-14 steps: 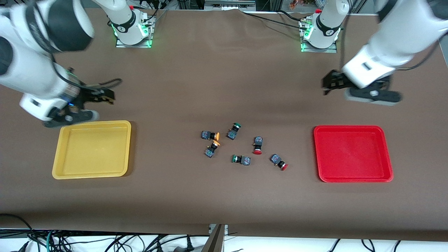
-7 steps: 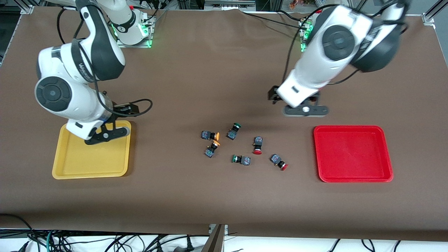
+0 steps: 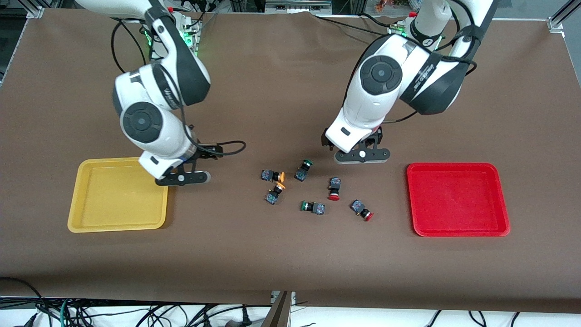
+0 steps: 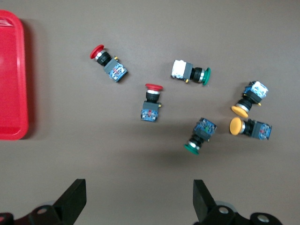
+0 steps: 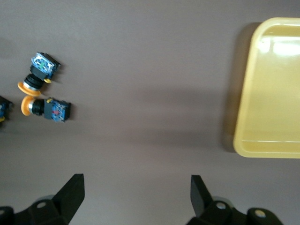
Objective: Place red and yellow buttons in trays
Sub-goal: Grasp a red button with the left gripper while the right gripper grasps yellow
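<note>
Two yellow-capped buttons (image 3: 273, 175) (image 3: 274, 192) and two red-capped buttons (image 3: 334, 188) (image 3: 361, 210) lie loose on the brown cloth mid-table. The yellow tray (image 3: 72, 218) sits toward the right arm's end and the red tray (image 3: 458, 200) toward the left arm's end; both hold nothing. My left gripper (image 3: 361, 155) hangs open over bare cloth beside the cluster; its wrist view shows the red buttons (image 4: 108, 63) (image 4: 151, 103) ahead of the fingers. My right gripper (image 3: 183, 178) hangs open over cloth by the yellow tray's corner, and the yellow buttons (image 5: 38, 70) (image 5: 47, 108) show in its wrist view.
Two green-capped buttons (image 3: 303, 170) (image 3: 312, 207) lie among the others. Both arm bases (image 3: 170, 36) (image 3: 415, 43) stand along the table's back edge, with cables trailing from them. Brown cloth covers the whole table.
Both arms have swung in from the table's ends toward the button cluster, the right one passing over the yellow tray. Both grippers stayed open and the buttons have not moved.
</note>
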{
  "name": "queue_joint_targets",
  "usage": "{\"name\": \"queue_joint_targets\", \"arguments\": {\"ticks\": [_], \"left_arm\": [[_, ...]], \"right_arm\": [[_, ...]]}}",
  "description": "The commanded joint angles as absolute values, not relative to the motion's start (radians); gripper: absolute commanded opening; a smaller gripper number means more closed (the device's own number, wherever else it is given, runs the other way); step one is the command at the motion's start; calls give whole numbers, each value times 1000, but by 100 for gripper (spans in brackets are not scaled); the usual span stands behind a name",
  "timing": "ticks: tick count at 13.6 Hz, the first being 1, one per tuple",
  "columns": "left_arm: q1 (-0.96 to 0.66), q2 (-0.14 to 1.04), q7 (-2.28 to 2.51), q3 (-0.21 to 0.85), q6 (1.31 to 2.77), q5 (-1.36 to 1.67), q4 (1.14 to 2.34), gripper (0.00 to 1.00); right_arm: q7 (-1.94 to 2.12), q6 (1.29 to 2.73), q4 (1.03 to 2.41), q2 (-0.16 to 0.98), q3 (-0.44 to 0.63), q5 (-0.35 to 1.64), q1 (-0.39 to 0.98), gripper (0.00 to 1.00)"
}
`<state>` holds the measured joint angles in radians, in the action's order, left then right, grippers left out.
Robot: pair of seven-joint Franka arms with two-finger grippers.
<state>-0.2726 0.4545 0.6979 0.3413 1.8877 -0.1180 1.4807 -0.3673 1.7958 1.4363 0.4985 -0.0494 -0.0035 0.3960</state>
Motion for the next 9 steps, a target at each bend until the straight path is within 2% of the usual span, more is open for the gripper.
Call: {"name": "queue_joint_targets", "arguments": {"ticks": [1,7,9], "left_arm": [[-270,535,715,337,1954,-159,1454,100],[-264,693,751,334,2126,-285,1460,100],[-264,707,758,330,2199,-324,1509,100]], "right_arm": [[-397,1825,1416,534,-44,-3,443,100],[-451,1933,1417,607,-43,-25,534,100],[-439,2002,1416,653,-43,-21,558,100]]}}
